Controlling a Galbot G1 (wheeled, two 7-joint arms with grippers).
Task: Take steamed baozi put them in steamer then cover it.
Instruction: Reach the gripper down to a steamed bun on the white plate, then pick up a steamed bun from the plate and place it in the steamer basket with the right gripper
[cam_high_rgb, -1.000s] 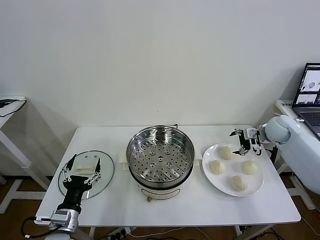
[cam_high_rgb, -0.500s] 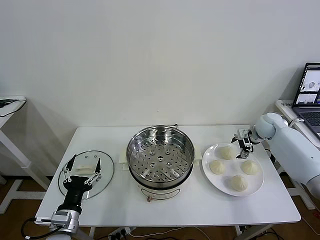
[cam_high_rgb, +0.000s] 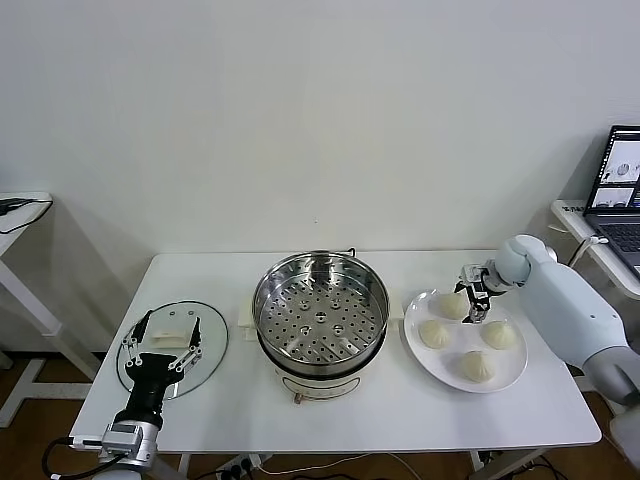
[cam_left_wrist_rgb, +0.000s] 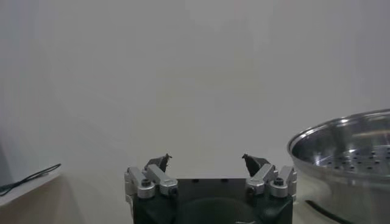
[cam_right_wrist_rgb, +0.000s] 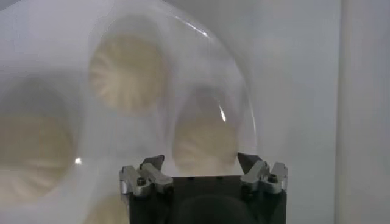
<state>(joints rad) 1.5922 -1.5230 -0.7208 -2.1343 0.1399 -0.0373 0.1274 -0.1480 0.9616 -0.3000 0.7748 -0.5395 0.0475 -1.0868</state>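
Since a second ago the right gripper has come down and now hangs low over the back of the white plate, above the rear baozi. Its jaws are spread wide and empty, straddling that bun without touching it in the wrist view, likely lining up a first pick. All four steamed baozi lie on the plate, just right of the steamer, whose perforated basket holds nothing yet. The left gripper, unmoved, rests spread over the white handle of the glass cover, which lies flat on the table left of the steamer.
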